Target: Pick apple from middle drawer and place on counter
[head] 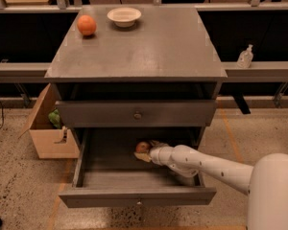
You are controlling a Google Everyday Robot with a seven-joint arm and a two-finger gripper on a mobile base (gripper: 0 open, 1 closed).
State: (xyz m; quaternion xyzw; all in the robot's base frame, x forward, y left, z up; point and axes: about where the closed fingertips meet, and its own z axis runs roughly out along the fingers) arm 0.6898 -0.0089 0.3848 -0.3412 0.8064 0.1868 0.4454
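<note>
The small red apple lies on the floor of the open middle drawer, the bottom one, near its middle back. My gripper is inside the drawer at the end of the white arm that reaches in from the right. It is right against the apple's front and right side. I cannot tell whether it has hold of the apple. The grey counter is the cabinet's top, above.
An orange fruit and a pale bowl sit at the counter's back left. The upper drawer is partly open. An open cardboard box stands on the floor at left. A small bottle stands on the right ledge.
</note>
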